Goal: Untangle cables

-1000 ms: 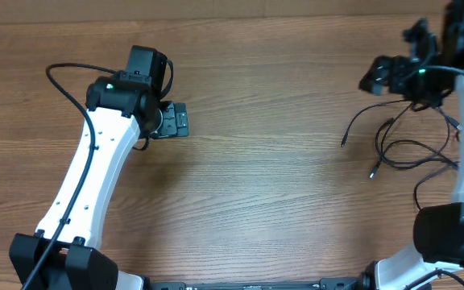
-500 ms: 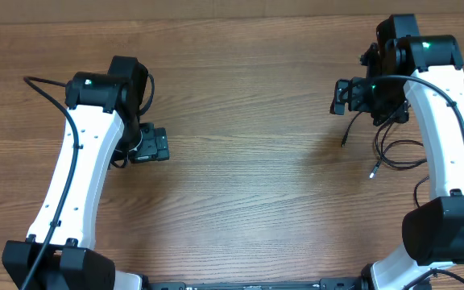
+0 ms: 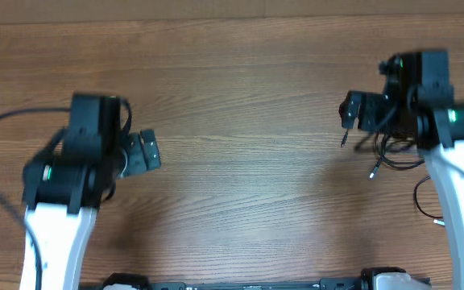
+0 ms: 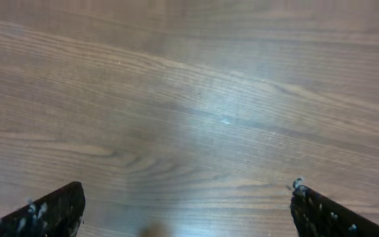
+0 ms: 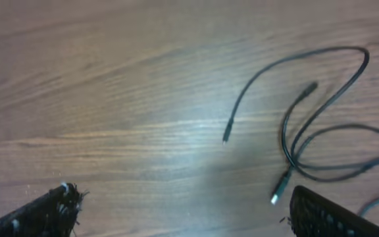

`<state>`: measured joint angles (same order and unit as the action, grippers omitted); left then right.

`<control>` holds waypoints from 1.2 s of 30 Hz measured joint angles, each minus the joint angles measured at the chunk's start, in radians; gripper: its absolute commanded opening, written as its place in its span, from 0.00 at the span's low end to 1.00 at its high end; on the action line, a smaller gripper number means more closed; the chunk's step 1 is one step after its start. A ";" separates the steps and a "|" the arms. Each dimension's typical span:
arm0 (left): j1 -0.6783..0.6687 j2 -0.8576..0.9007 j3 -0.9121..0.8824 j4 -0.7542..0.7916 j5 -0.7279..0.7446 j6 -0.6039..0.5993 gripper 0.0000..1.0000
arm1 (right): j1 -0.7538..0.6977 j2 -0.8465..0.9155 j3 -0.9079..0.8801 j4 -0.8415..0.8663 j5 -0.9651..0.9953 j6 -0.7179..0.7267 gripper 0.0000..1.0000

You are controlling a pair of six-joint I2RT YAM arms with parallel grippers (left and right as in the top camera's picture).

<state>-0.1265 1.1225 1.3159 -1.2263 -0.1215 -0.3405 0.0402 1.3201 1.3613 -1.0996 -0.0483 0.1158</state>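
Both claws stand released and empty; with the cables [image 5: 293, 157] lying in loose crossed loops on the bench [image 5: 110, 79] near the right claw [image 5: 179, 194], close it on one free plug end [image 5: 226, 137] and draw that strand clear, leaving the left claw [image 4: 186, 191] idle.
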 measured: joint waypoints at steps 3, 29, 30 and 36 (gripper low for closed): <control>0.000 -0.126 -0.106 0.098 -0.001 0.000 1.00 | 0.000 -0.096 -0.100 0.052 0.003 0.002 1.00; 0.000 -0.300 -0.244 0.150 -0.003 -0.004 1.00 | 0.000 -0.230 -0.162 0.058 0.023 0.004 1.00; 0.000 -0.299 -0.244 0.150 -0.003 -0.004 1.00 | 0.000 -0.227 -0.162 0.057 0.023 0.003 1.00; 0.000 -0.296 -0.244 0.150 -0.003 -0.004 1.00 | 0.000 -0.222 -0.163 0.008 0.023 0.003 1.00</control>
<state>-0.1261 0.8261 1.0721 -1.0767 -0.1249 -0.3447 0.0402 1.0985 1.1984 -1.0920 -0.0250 0.1192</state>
